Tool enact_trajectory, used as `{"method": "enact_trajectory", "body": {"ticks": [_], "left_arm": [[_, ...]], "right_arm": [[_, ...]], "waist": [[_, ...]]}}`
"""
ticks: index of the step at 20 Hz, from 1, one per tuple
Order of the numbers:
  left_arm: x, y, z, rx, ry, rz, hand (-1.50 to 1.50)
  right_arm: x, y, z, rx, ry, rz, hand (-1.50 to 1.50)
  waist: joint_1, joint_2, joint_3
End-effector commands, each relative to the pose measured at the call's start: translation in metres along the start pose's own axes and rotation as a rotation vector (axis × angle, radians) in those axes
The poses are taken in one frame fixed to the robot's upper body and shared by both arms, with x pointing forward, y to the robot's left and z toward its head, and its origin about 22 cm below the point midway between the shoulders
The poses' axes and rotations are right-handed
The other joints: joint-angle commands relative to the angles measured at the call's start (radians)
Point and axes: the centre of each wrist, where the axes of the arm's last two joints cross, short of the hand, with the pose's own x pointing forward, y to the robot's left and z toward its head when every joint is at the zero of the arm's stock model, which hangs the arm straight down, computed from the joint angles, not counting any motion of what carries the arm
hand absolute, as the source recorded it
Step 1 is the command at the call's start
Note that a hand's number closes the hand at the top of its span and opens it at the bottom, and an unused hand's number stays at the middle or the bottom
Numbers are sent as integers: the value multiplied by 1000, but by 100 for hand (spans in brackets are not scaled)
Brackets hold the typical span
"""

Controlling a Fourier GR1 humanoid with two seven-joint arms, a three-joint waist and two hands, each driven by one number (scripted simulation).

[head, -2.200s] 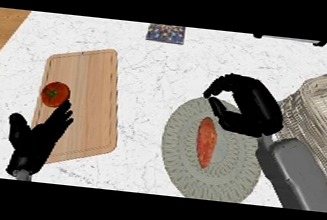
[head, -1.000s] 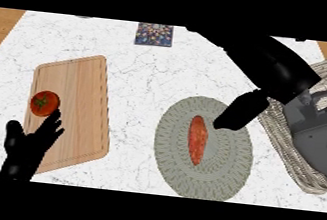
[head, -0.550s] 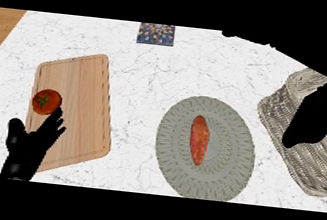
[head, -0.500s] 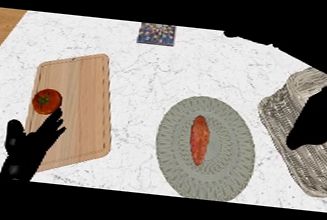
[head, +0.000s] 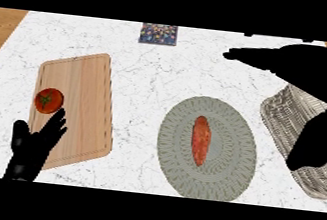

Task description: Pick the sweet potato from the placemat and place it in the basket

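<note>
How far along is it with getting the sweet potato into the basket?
Nothing is done yet: the sweet potato lies on the round placemat. Neither hand holds it; the right hand shows over the basket, the left hand rests open. Grasping, carrying and placing remain.

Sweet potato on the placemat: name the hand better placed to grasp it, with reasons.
Right hand: it hangs over the basket beside the placemat holding the sweet potato. The left hand rests open over the cutting board, farther off.

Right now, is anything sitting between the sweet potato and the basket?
Nothing visible on the counter between them. The sweet potato lies on the placemat, the basket just right of it; only the robot's own dark right arm hangs over the basket.
</note>
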Motion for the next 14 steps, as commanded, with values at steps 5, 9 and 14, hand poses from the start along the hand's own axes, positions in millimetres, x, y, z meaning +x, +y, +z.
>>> {"method": "enact_trajectory", "body": {"ticks": [5,9,14], "left_arm": [[-12,3,7,-21,103,-12,0],[-9,3,-4,-5,101,3,0],[-13,-5,3,-13,101,-17,0]], "right_arm": [[3,49,-21,-20,-27,-64,-150],[10,65,-44,-17,-29,-60,-150],[-4,93,-51,24,20,21,-150]], "waist": [[6,7,-8],[7,9,-9],[7,9,-9]]}}
